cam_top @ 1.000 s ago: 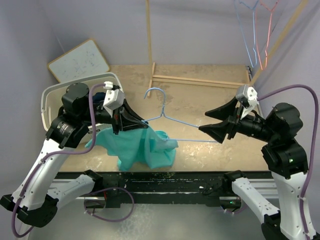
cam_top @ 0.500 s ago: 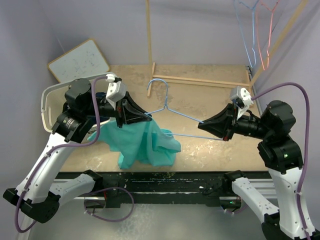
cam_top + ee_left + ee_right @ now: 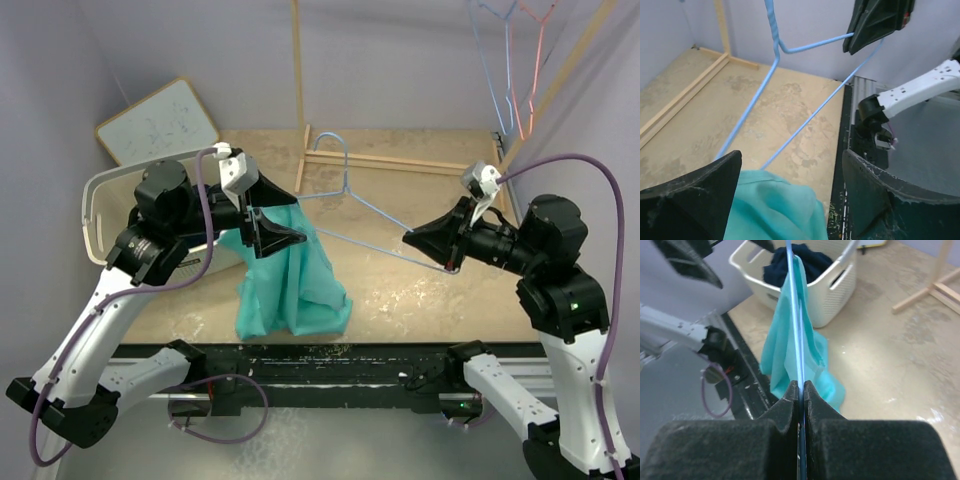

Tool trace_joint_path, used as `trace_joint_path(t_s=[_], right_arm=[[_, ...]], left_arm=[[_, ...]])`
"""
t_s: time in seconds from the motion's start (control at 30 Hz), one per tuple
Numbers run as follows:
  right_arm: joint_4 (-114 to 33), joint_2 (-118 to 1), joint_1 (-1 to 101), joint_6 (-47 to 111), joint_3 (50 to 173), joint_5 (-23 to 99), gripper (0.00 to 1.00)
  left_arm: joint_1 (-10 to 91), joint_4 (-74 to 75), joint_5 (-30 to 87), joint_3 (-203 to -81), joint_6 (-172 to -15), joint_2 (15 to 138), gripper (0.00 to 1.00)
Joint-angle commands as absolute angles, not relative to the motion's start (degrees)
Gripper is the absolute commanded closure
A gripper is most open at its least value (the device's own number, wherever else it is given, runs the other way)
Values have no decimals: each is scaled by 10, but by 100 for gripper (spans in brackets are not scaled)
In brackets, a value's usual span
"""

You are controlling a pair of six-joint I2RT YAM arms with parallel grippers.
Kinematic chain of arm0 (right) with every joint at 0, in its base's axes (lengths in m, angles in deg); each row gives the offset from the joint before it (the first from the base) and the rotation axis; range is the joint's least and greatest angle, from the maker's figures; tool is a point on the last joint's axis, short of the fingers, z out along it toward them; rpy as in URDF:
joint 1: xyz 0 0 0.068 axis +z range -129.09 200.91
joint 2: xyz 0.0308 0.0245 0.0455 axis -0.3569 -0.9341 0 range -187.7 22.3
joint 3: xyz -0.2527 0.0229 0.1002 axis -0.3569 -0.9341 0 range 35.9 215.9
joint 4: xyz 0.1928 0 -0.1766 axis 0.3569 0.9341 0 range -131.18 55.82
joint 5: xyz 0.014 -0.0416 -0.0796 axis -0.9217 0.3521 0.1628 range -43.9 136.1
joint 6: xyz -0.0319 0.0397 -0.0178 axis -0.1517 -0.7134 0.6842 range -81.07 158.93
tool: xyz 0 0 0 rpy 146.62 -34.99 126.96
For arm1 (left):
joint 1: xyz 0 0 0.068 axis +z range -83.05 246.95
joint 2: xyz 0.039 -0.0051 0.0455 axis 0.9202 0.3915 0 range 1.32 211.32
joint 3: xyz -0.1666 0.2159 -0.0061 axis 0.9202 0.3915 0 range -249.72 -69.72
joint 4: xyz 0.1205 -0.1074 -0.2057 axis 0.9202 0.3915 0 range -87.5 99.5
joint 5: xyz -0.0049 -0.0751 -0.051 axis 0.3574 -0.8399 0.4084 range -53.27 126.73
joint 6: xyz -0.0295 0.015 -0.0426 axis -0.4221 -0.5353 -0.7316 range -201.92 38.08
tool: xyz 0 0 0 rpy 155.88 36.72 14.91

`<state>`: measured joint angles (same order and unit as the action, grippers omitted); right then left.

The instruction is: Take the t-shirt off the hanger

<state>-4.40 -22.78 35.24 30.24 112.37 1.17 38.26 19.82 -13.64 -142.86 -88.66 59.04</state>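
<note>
Left gripper (image 3: 287, 217) stood wide open, nothing pinched between its fingers. It was raised above the table (image 3: 420, 300) at the left end of the hanger (image 3: 362, 203). The teal t-shirt (image 3: 290, 285) hung just under and between the open fingers. Couldn't tell if a finger touched the cloth.

Right gripper (image 3: 408, 239) was clamped shut on the hanger's thin blue wire at the right end, holding it off the table. In the right wrist view the wire ran straight out from between the closed pads (image 3: 785, 405).

The hanger was tilted, with its hook up toward the back by the wooden frame (image 3: 299, 90). One wire arm sloped down to the right gripper.

The t-shirt was not off yet. It draped from the hanger's left end, bunched in a long fold, and its bottom edge lay on the table near the front edge.

A white basket (image 3: 92, 205) sat behind the left arm at the table's left side, with dark clothing (image 3: 800, 260) inside. A whiteboard (image 3: 160, 122) leaned on the wall behind the basket. Spare wire hangers (image 3: 512, 70) hung at the top right corner.
</note>
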Motion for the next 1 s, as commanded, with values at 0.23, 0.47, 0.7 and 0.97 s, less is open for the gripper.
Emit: trace_joint_path(t_s=[0.23, 0.47, 0.7, 0.97], right_arm=[[75, -282, 351, 308, 1238, 230, 100], [126, -333, 350, 288, 1302, 342, 100], [39, -378, 350, 269, 1323, 520, 100], [-136, -465, 350, 253, 1391, 631, 100]], left_arm=[[380, 254, 130, -1402, -845, 550, 17], [379, 262, 240, -1345, -850, 518, 21], [379, 242, 263, -1289, -868, 492, 25], [380, 223, 272, -1251, -890, 446, 27]])
